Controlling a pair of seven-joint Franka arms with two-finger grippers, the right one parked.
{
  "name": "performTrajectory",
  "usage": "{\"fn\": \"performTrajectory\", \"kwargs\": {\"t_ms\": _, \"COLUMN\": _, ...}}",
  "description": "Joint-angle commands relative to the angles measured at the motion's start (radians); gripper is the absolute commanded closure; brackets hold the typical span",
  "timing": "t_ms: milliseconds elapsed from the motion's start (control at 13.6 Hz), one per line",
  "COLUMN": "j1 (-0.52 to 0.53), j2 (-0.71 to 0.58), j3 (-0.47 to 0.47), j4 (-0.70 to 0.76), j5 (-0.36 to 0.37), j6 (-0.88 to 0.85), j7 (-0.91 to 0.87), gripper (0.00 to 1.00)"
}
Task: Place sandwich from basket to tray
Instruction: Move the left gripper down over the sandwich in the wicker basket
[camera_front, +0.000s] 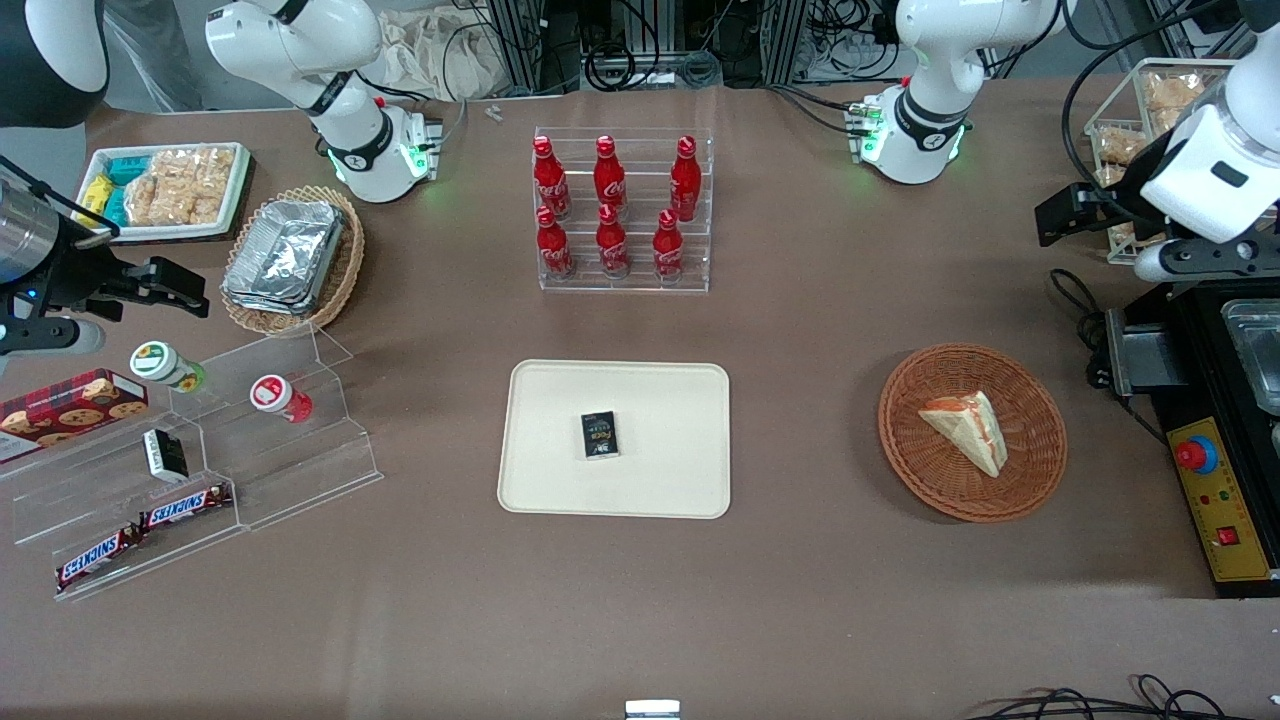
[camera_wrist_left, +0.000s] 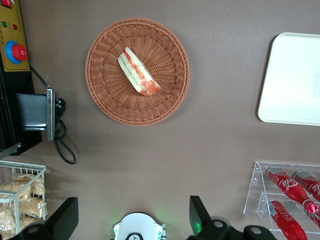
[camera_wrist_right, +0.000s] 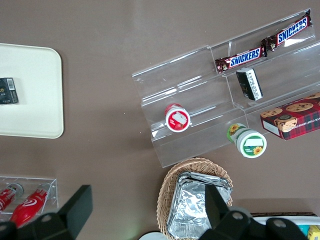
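Note:
The sandwich (camera_front: 966, 428), a white bread wedge with red and green filling, lies in the round reddish-brown basket (camera_front: 900, 440) on the table. It also shows in the left wrist view (camera_wrist_left: 139, 71), inside the basket (camera_wrist_left: 105, 95). The cream tray (camera_front: 660, 400) lies beside the basket, toward the parked arm's end, and carries a small black packet (camera_front: 599, 435); a corner of the tray shows in the left wrist view (camera_wrist_left: 295, 80). My left gripper (camera_front: 1065, 215) hangs high above the table, farther from the front camera than the basket, open and empty (camera_wrist_left: 132, 217).
A clear rack of red cola bottles (camera_front: 622, 210) stands farther back than the tray. A black control box with a red button (camera_front: 1210, 480) sits at the working arm's end. A wire basket of snacks (camera_front: 1140, 130) stands near the gripper.

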Motion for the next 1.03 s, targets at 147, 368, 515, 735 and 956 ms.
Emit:
{"fn": "performTrajectory", "kwargs": {"t_ms": 147, "j1": -0.014, "j2": 0.026, "j3": 0.037, "j4": 0.052, "j5": 0.012, "j6": -0.021, "j7": -0.088, "gripper": 0.00}}
{"fn": "performTrajectory", "kwargs": {"t_ms": 368, "j1": -0.011, "j2": 0.050, "j3": 0.043, "j4": -0.003, "j5": 0.014, "j6": 0.032, "j7": -0.327, "gripper": 0.00}}
{"fn": "performTrajectory", "kwargs": {"t_ms": 515, "j1": -0.009, "j2": 0.050, "j3": 0.075, "j4": -0.105, "j5": 0.000, "j6": 0.149, "j7": -0.475, "gripper": 0.00}}
{"fn": "performTrajectory", "kwargs": {"t_ms": 735, "j1": -0.011, "j2": 0.050, "j3": 0.090, "j4": -0.314, "j5": -0.003, "j6": 0.354, "j7": -0.602, "gripper": 0.00}}
{"fn": "performTrajectory", "kwargs": {"t_ms": 956, "j1": -0.011, "j2": 0.064, "j3": 0.090, "j4": -0.525, "j5": 0.009, "j6": 0.649, "j7": -0.678, "gripper": 0.00}}
